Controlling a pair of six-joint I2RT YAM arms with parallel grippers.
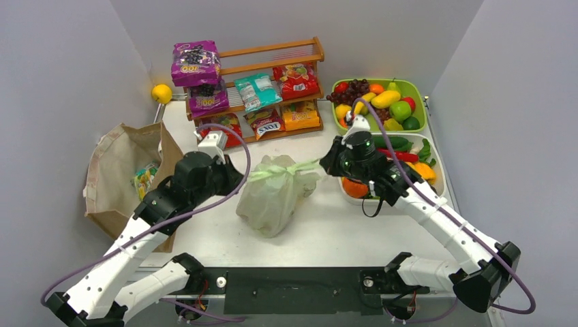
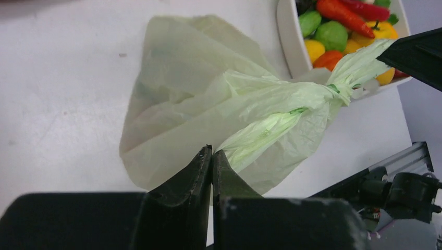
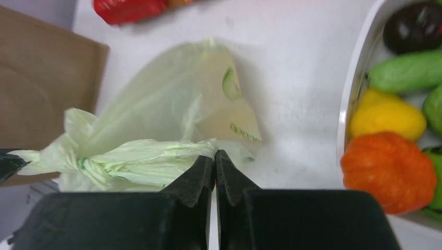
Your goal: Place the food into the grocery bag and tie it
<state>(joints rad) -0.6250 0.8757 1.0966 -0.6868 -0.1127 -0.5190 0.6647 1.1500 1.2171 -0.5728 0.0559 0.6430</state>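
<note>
Green film this thin is my worry. L gripper [image 2: 212, 152] is pressed together on 1 handle of the grocery bag [image 1: 272, 194]. R gripper [image 3: 215, 156] is nipped onto the other handle, and the knot [image 2: 333, 88] is stretched taut between the 2.

Risks as I judge them:
- Pulling apart harder could tear the plastic at the knot or at either pinch.
- A slick handle could slide out of 1 pinch, and the knot would go slack.
- It looks like only 1 wrap, so it may loosen on release.
- An uneven pull could drag the bag twd the white tray [image 2: 285, 36] on the R.

Bag sits slumped mid-table [image 1: 341, 231], betw the 2 arms. Its long axis runs near-to-far, w/ the closed bottom twd the bases and the tied neck pointing away, leaning a bit R. The handles run L-R across that. I can't tell the contents thru the film.
</note>
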